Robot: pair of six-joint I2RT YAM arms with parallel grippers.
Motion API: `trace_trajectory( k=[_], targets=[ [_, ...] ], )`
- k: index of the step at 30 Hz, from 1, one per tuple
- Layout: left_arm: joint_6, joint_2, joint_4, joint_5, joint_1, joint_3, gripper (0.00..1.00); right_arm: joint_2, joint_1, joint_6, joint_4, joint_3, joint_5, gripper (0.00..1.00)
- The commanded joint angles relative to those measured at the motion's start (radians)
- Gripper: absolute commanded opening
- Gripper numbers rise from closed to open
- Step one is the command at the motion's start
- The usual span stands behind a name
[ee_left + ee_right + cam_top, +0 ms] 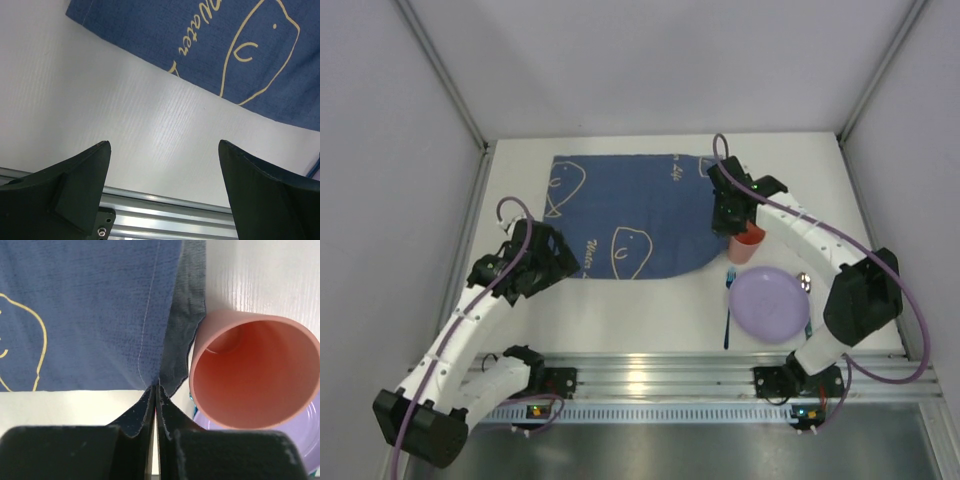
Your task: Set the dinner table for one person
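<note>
dinner table (620, 310): plain white, matte, rectangular

cup (750, 243): half under right arm (802, 226) | plate (308, 439): whole in top view

Script, left wrist view: pale yellow cursive "Water" on the dark blue rectangular cloth mat (150, 30), ahead of the left gripper (164, 145) and slightly to its right.
Script, top view: a second word on the mat, beyond and left of the right gripper (732, 228), too small to read.
Other text: none legible.

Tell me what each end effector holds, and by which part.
The right end effector pinches the blue cloth mat at its edge; the left end effector holds nothing.
</note>
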Motion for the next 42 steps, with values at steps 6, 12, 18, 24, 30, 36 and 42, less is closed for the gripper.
trace_trajectory(
  k=[6,12,18,24,30,36,42],
  targets=[
    [0.002,0.077,0.099,0.055,0.005,0.011,0.93,-0.056,0.031,-0.081,-0.084,0.100,-0.079,0.72],
    [-0.003,0.117,0.156,0.069,0.004,-0.007,0.93,-0.081,0.024,-0.136,-0.190,0.252,0.025,0.85],
    [0.017,0.246,0.236,0.037,0.005,-0.019,0.93,-0.115,-0.042,-0.196,-0.219,0.268,0.151,0.88],
    [0.091,0.483,0.374,0.043,0.017,-0.002,0.95,-0.060,-0.108,-0.230,-0.182,0.192,0.119,0.84],
    [0.135,0.701,0.458,0.090,0.087,0.054,0.95,0.042,-0.117,-0.230,-0.118,0.157,0.096,0.81],
    [0.129,0.793,0.389,0.081,0.113,0.071,0.95,0.140,-0.122,-0.237,-0.058,0.125,0.034,0.76],
    [0.089,0.660,0.348,0.081,0.149,-0.054,0.95,0.201,-0.121,-0.248,-0.040,0.137,0.031,0.67]
  ],
)
